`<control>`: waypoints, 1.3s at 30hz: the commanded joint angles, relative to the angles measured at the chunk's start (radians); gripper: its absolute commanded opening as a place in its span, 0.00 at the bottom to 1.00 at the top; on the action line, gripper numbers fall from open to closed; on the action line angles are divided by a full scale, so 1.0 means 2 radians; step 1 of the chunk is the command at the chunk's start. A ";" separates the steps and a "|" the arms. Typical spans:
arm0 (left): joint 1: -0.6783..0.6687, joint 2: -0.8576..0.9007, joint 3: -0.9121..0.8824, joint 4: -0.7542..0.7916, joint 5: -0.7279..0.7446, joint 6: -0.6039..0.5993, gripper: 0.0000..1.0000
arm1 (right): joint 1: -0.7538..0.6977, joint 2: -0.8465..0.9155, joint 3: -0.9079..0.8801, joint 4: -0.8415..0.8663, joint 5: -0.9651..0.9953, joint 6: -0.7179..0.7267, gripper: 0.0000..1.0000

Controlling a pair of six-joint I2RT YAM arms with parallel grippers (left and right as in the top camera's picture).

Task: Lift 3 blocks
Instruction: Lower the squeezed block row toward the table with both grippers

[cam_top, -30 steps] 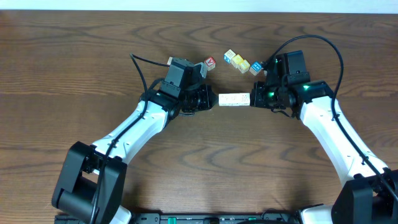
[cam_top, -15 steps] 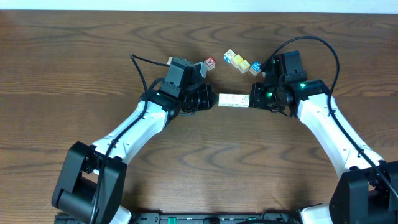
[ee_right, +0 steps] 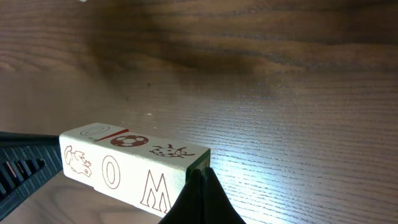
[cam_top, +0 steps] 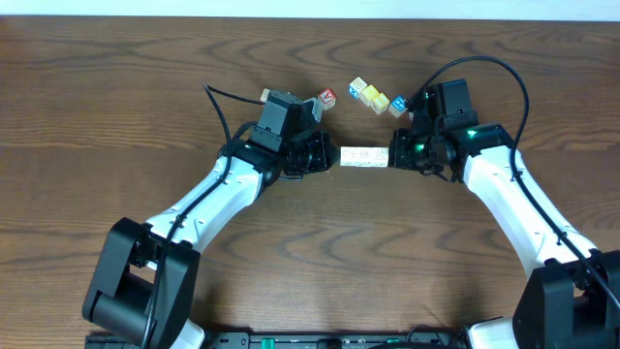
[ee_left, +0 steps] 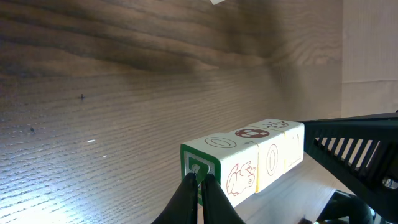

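Nudged inward, the right tool (cam_top: 391,155) and the left tool (cam_top: 336,157), both closed, squeeze the blocks (cam_top: 364,156) between them

Dark brown wood-grain tabletop (cam_top: 116,116), evenly lit, with a pale edge behind it.
The wood filled nearly the whole overhead view, its grain running in long wavy bands. A thin pale strip (cam_top: 291,8) ran along the far edge; whether it was wall or floor could not be told. In the left wrist view a plain beige surface (ee_left: 370,43) lay beyond the table. Up close, the wood showed a whitish sheen (ee_right: 298,168) and, farther off, a broad soft shadow (ee_right: 205,56).
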 commanded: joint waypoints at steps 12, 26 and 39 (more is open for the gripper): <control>-0.030 0.014 0.006 0.013 0.044 -0.004 0.07 | 0.034 0.031 0.005 0.018 -0.104 0.005 0.01; -0.030 0.040 0.006 0.017 0.044 -0.004 0.07 | 0.034 0.031 0.005 0.018 -0.104 0.004 0.01; -0.030 0.040 0.006 0.016 0.040 -0.004 0.07 | 0.034 0.037 0.005 0.018 -0.104 0.003 0.01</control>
